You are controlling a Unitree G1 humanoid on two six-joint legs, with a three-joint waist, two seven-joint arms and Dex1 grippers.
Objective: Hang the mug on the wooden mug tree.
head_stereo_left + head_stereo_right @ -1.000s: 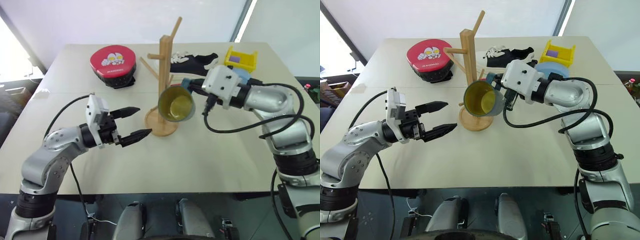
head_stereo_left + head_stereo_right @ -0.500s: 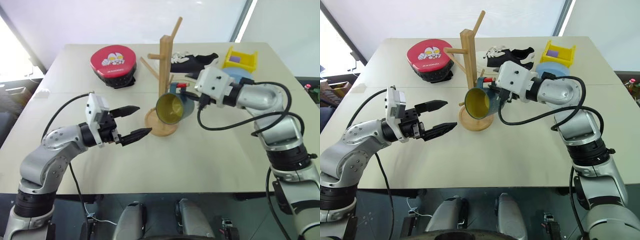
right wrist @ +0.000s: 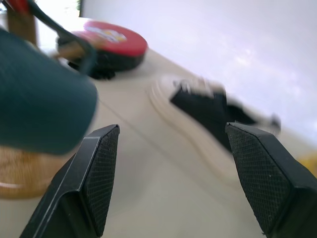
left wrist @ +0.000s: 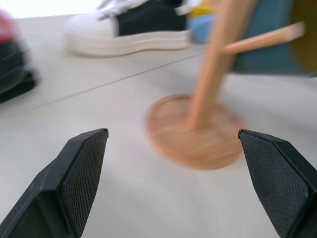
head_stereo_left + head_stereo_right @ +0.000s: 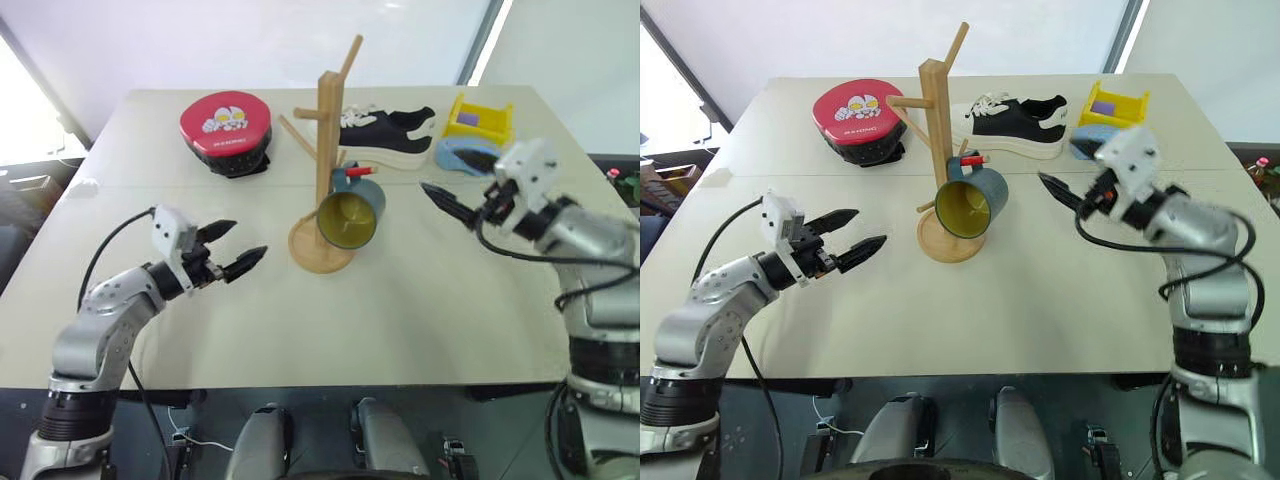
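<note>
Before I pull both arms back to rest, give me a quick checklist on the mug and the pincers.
1. Mug hanging by its handle on a peg of the wooden mug tree: ok.
2. Right pincer open, holding nothing, apart from the mug: ok.
3. Left pincer open, holding nothing, apart from the tree's base: ok.
4. Mug tree upright on the table: ok.
5. How firmly the handle sits on the peg: cannot tell.

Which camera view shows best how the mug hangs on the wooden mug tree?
The right eye view: the mug hangs by its handle from a peg of the wooden mug tree. The left eye view shows the same; both wrist views catch a blurred teal part.
</note>
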